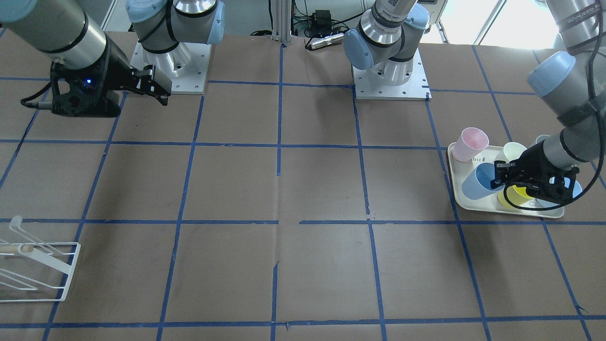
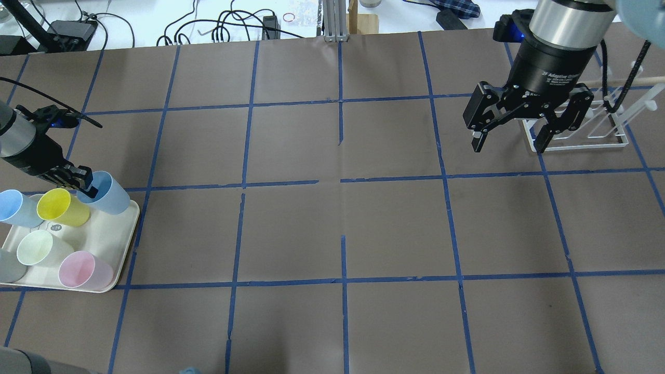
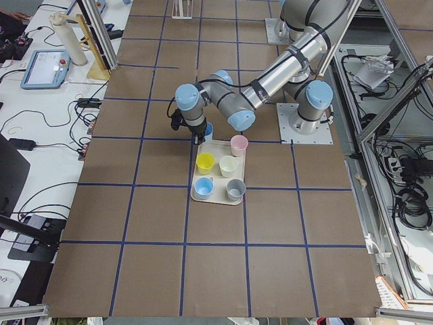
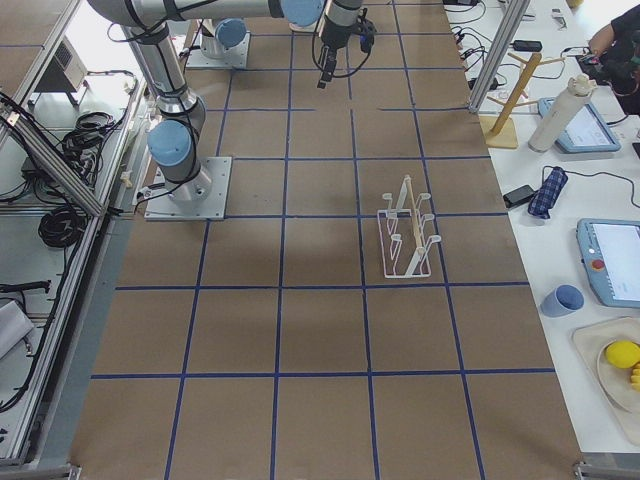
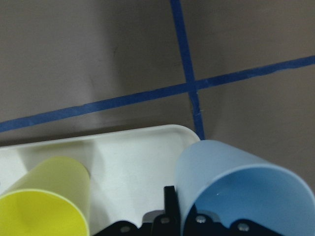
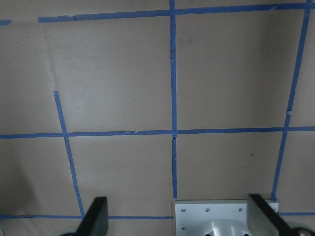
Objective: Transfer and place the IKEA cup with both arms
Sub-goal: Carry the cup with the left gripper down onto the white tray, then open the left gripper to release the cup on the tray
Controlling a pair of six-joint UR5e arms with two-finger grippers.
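Observation:
The IKEA cup, light blue with a deeper blue inside, is held just above the far corner of the white tray. It also shows in the front view and in the left wrist view. My left gripper is at its rim, with its jaws closed on the cup's wall; one finger presses the outside. The cup's base is just above the tray. My right gripper is open and empty, hanging high above the table.
On the tray stand a yellow cup right beside the IKEA cup, a paler sky-blue cup, a pale green cup, a pink cup and a grey cup. Brown table with blue tape grid.

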